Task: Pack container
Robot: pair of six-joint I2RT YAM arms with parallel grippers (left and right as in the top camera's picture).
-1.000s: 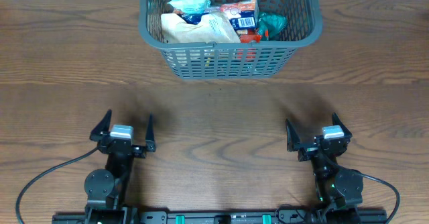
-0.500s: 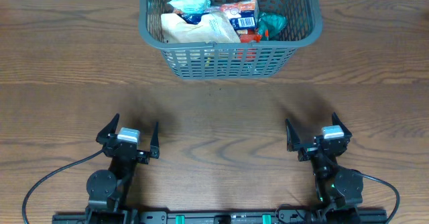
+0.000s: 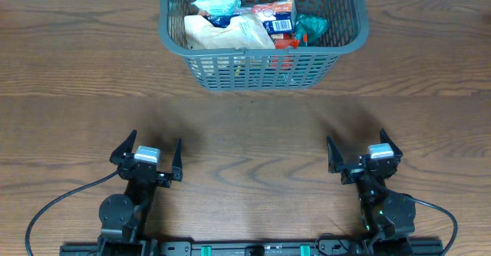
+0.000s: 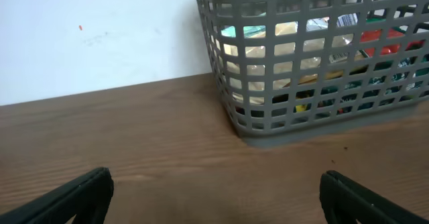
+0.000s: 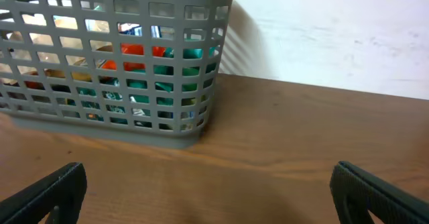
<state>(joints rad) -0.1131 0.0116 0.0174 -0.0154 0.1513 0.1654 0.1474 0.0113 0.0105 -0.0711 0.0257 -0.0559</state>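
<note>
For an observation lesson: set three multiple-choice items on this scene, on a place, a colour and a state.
1. Where on the table does the container stand?
A. far edge, centre
B. near edge, centre
C. near left corner
2. The container's colour?
A. white
B. yellow
C. dark grey
3. The left gripper and right gripper are:
A. shut on packets
B. open, empty
C. hidden
Answers: 1 A, it stands far beyond both grippers; 2 C, its lattice walls are grey; 3 B, jaws wide apart, nothing between.
</note>
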